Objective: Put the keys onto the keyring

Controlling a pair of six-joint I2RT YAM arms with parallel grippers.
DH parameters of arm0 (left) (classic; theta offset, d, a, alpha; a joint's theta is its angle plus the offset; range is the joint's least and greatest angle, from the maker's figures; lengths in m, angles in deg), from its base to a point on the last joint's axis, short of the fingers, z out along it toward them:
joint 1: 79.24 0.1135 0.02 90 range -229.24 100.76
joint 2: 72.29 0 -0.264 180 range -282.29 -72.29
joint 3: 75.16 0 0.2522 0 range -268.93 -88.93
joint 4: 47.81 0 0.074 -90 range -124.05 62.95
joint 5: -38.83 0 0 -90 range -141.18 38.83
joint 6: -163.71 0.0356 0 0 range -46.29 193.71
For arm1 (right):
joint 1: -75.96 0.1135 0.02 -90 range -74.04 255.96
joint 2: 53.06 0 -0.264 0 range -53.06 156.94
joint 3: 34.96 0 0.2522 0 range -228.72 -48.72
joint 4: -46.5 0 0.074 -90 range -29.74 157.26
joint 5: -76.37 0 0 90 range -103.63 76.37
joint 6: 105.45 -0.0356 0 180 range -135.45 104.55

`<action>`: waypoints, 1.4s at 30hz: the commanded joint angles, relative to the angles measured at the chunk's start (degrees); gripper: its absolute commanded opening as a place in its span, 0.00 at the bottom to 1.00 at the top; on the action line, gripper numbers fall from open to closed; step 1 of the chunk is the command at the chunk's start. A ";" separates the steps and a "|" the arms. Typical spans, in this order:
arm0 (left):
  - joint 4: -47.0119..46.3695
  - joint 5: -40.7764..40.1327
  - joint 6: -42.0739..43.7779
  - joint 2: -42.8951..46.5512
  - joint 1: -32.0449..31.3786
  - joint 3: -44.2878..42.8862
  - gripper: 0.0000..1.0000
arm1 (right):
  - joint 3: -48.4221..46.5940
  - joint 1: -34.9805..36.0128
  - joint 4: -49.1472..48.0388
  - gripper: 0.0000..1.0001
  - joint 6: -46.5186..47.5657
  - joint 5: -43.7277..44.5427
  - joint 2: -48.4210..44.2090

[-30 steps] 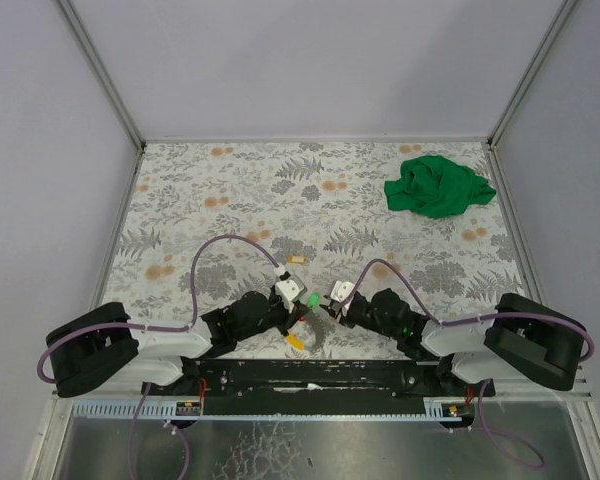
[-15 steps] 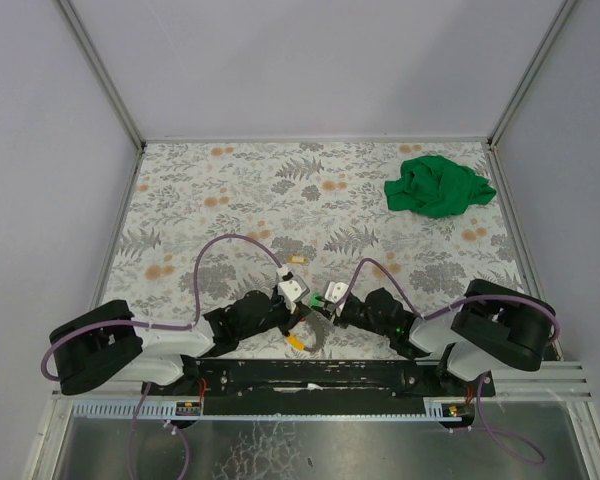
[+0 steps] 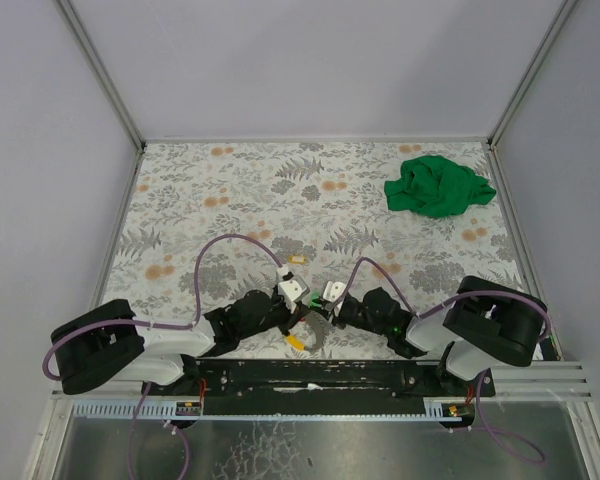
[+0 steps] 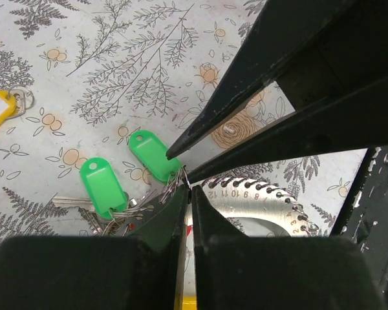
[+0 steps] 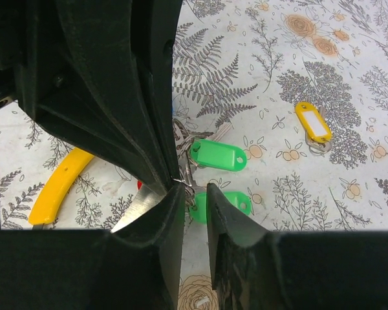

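Two keys with bright green tags (image 4: 103, 187) (image 4: 154, 155) lie bunched on thin silvery wire rings. My left gripper (image 4: 189, 188) is shut with a tag ring's wire pinched at its tips. My right gripper (image 5: 195, 188) faces it tip to tip with a narrow gap between its jaws, its left fingertip touching the wire; the green tags (image 5: 218, 155) lie just beyond. A key with a yellow tag (image 5: 312, 123) lies apart on the cloth, also in the top view (image 3: 297, 261). Both grippers (image 3: 306, 305) (image 3: 323, 306) meet near the front edge.
A numbered metal keyring (image 4: 258, 197) with a yellow curved handle (image 5: 58, 187) lies right under the grippers. A big green cloth (image 3: 438, 186) sits at the far right. The floral table cover (image 3: 230, 190) ends at grey walls on three sides.
My right arm has swung left and brought its gripper up against the left gripper's tips. The left arm has hardly moved.
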 commanded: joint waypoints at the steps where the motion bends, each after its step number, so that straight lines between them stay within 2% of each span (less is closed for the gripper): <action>1: -8.46 3.44 -0.97 0.82 -0.09 0.12 0.00 | -2.07 0.47 -6.86 0.24 -0.87 -0.58 1.76; 10: -12.37 4.49 -2.32 2.17 -0.10 2.39 0.00 | -1.35 0.48 -11.79 0.00 -1.44 -0.84 3.57; 11: -12.07 3.96 -2.47 2.67 -0.11 2.56 0.02 | -1.11 0.50 -11.91 0.00 -1.22 -0.30 3.19; 14: -11.97 0.83 -3.56 4.90 -0.08 4.03 0.16 | -0.99 0.46 -9.99 0.00 -0.22 1.44 1.08; 16: -15.68 -1.33 -5.58 6.69 0.58 6.38 0.25 | -1.35 0.46 -8.34 0.00 0.70 1.71 -0.42; 19: -21.72 3.98 -11.39 8.18 6.91 10.28 0.32 | -1.99 0.46 -7.33 0.00 2.09 1.78 -1.01; 22: -24.47 14.26 -15.08 8.14 12.99 11.35 0.32 | -1.95 0.47 -8.35 0.00 2.91 1.22 -0.62; 29: -26.61 22.51 -16.23 8.18 17.15 11.81 0.31 | -1.61 0.47 -9.06 0.00 3.25 0.40 -0.81; 33: -22.00 23.55 -13.21 8.59 17.40 10.53 0.31 | -1.76 0.46 -8.62 0.00 4.11 0.06 -1.08; 38: -16.04 20.56 -7.58 10.35 17.44 9.18 0.32 | -2.11 0.45 -7.46 0.00 4.61 0.05 -1.79; 42: -14.56 20.14 -5.25 9.29 17.39 7.75 0.30 | -3.45 0.48 -4.00 0.00 5.04 0.57 -2.54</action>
